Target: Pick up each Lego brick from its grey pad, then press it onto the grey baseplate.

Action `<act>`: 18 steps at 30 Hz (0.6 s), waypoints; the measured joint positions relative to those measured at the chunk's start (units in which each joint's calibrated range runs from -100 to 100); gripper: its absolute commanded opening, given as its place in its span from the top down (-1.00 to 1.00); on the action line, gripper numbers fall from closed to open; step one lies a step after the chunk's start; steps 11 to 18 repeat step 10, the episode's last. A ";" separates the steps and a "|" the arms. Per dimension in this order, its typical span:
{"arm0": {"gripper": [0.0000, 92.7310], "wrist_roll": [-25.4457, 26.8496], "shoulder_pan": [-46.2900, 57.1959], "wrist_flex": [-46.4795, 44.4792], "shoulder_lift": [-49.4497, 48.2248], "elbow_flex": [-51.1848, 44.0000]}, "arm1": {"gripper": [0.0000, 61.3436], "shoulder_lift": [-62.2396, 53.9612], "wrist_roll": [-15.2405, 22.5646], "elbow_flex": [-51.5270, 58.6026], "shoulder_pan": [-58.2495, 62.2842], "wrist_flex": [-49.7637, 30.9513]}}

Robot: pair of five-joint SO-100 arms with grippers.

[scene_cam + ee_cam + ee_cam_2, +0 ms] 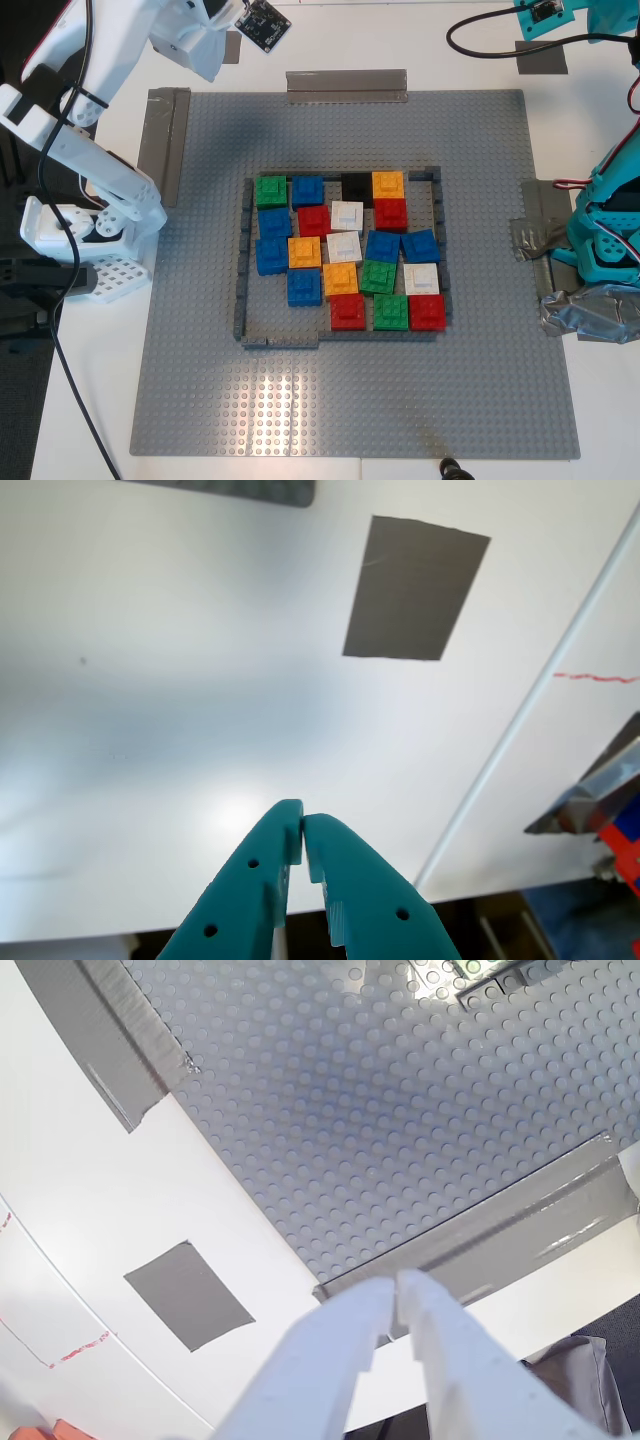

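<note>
My teal first gripper (302, 830) and white second gripper (396, 1295) are both closed and empty, each above a bare grey pad (415, 588) (188, 1295) beside the large grey studded baseplate (200, 380).

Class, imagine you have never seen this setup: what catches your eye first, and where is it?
First, the patch of bright bricks, red, blue, green, orange and white, packed inside a dark grey frame in the middle of the big grey baseplate. Next, the two arms at the exterior view's top corners: my first tool, teal, and my second tool, white, both shut and holding nothing.
</note>
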 measured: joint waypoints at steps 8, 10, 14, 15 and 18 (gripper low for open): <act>1.00 0.00 0.00 0.00 0.00 0.00 | 1.00 0.09 -0.20 0.00 0.00 0.00; 1.00 0.00 0.00 0.00 0.00 0.00 | 1.00 0.09 -0.20 0.00 0.00 0.00; 1.00 0.00 0.00 0.00 0.00 0.00 | 1.00 0.09 -0.20 0.00 0.00 0.00; 1.00 0.00 0.00 0.00 0.00 0.00 | 1.00 0.09 -0.20 0.00 0.00 0.00; 1.00 0.00 0.00 0.00 0.00 0.00 | 1.00 0.09 -0.20 0.00 0.00 0.00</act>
